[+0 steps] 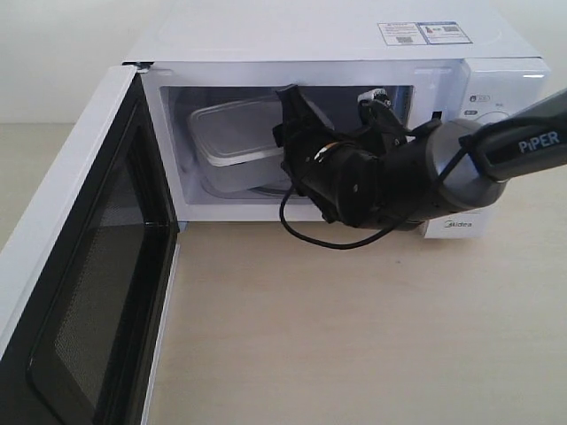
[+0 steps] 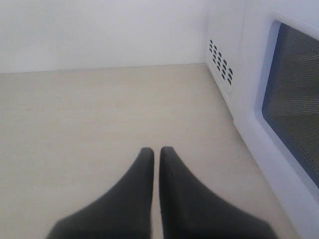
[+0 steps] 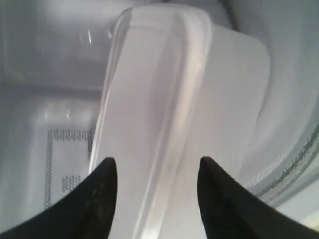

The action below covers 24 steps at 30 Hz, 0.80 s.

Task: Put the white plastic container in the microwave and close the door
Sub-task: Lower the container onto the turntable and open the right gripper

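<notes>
The white microwave (image 1: 337,35) stands with its door (image 1: 80,266) swung wide open to the left. Inside the cavity is the white plastic container (image 1: 239,133), lid up, close over the glass turntable (image 3: 284,174). My right gripper (image 1: 285,133) reaches in from the right, its fingers above and below the container's near end. In the right wrist view this gripper (image 3: 155,163) is open, with the container's edge between the fingers, not gripped. My left gripper (image 2: 156,149) is shut on nothing, low over the table outside the door (image 2: 294,99). The exterior view does not show it.
The right arm (image 1: 496,150) crosses in front of the microwave's dial panel (image 1: 496,115), with a black cable (image 1: 310,235) hanging below it. The open door stretches toward the camera along the left side. Pale wooden tabletop (image 1: 354,328) lies in front of the microwave.
</notes>
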Each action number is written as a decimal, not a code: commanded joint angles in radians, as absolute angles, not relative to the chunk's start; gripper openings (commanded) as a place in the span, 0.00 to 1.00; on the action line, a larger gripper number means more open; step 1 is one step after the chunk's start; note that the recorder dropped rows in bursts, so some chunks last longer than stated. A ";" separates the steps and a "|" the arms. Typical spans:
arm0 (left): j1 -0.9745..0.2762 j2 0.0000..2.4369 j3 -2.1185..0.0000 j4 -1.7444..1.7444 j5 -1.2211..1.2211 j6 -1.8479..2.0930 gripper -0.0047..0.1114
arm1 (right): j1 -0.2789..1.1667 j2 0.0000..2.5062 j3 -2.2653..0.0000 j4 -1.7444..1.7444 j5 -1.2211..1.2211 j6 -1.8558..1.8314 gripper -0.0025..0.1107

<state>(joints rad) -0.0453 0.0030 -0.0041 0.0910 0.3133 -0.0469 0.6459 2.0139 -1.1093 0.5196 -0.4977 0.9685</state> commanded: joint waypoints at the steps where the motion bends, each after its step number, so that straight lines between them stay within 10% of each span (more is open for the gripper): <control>1: -0.043 0.000 0.000 0.093 0.315 -0.055 0.08 | 0.650 1.957 -1.113 0.513 -0.404 0.776 0.45; 24: -0.043 0.000 0.000 0.093 0.315 -0.055 0.08 | 0.650 1.660 -0.784 0.068 -0.289 0.217 0.45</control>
<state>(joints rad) -0.0453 0.0030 -0.0041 0.0910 0.3133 -0.0469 0.6480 1.7042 -0.8154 0.1077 -0.2981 0.3421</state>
